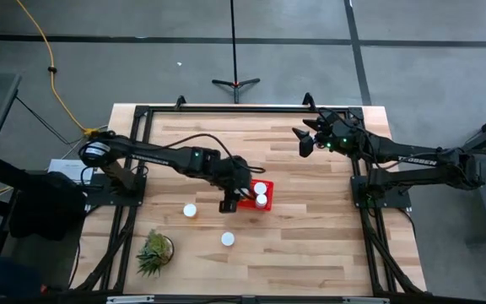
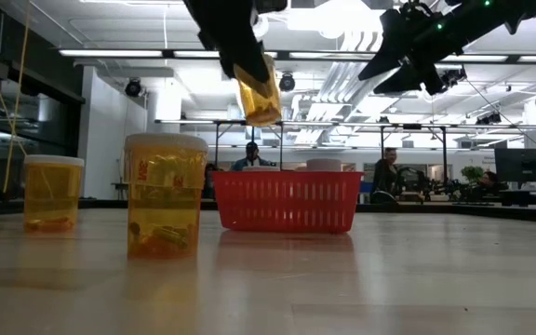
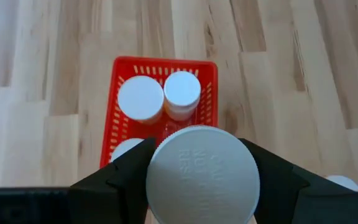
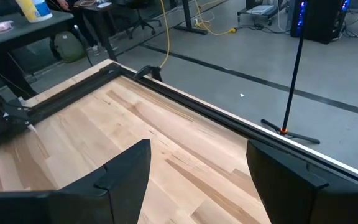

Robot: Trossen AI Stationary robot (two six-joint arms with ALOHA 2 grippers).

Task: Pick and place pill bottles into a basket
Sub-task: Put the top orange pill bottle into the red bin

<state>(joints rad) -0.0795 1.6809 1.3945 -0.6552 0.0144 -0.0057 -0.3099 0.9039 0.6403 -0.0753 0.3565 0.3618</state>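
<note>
Holding a pill bottle (image 3: 202,174) in the air, the left gripper (image 1: 229,201) hangs at the 9 o'clock edge of the red basket (image 1: 267,203).

Its fingers are clamped on the bottle's sides, white cap facing the wrist camera. In the basket stand at least three capped bottles, two of them (image 3: 140,98) (image 3: 182,89) side by side. On the table, two more bottles stand apart: one (image 1: 190,210) at 9 o'clock from the basket, one (image 1: 228,240) at 7 o'clock. A green plant (image 1: 153,252) sits farther toward 8 o'clock. The right gripper (image 1: 305,140) waits raised at 2 o'clock, fingers spread wide and empty.
</note>
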